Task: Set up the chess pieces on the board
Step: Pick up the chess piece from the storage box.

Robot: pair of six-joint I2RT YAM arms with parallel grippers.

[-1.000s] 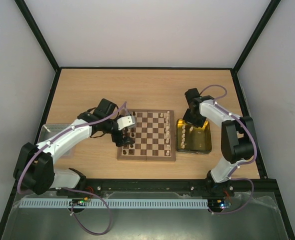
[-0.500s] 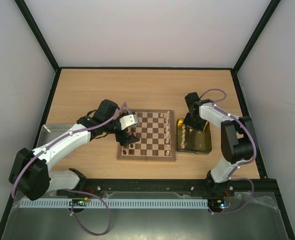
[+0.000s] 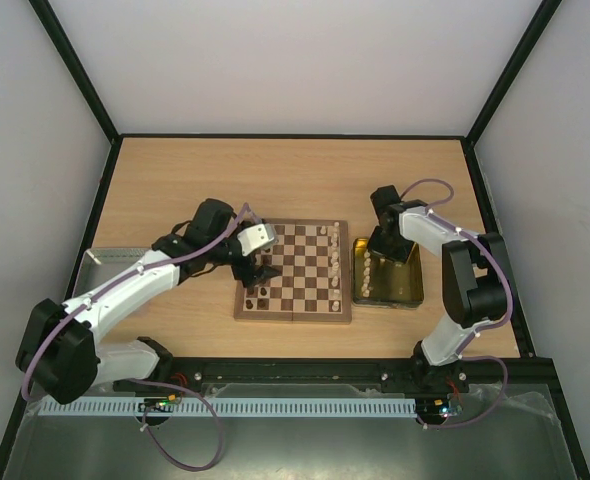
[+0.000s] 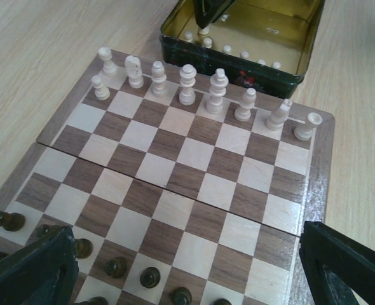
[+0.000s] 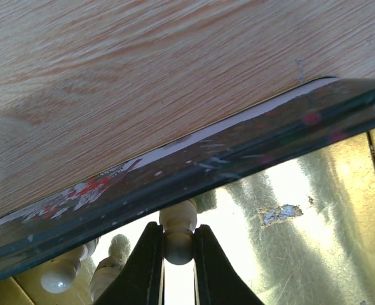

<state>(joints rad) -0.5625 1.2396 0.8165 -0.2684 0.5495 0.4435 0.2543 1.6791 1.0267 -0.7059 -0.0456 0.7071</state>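
The board (image 3: 293, 296) lies mid-table. Cream chess pieces (image 3: 333, 256) line its right side and dark chess pieces (image 3: 259, 296) stand at its left. In the left wrist view the cream row (image 4: 203, 89) runs along the far edge of the board (image 4: 194, 171), with dark pawns (image 4: 116, 265) near. My left gripper (image 3: 260, 270) hovers open over the dark side, its wide-apart fingers (image 4: 32, 273) holding nothing. My right gripper (image 3: 376, 252) reaches into the yellow tray (image 3: 411, 292) and is shut on a cream pawn (image 5: 178, 236), pinched by the head between both fingers (image 5: 143, 267).
More cream pawns (image 5: 59, 273) lie in the tray beside the held one, close under its dark rim (image 5: 238, 155). A pale flat tray (image 3: 97, 260) sits at the table's left edge. A black rail (image 3: 295, 378) runs along the near edge.
My right gripper has lowered into the tray and shut on a cream pawn. The left gripper has shifted slightly right over the board's dark side, still open.
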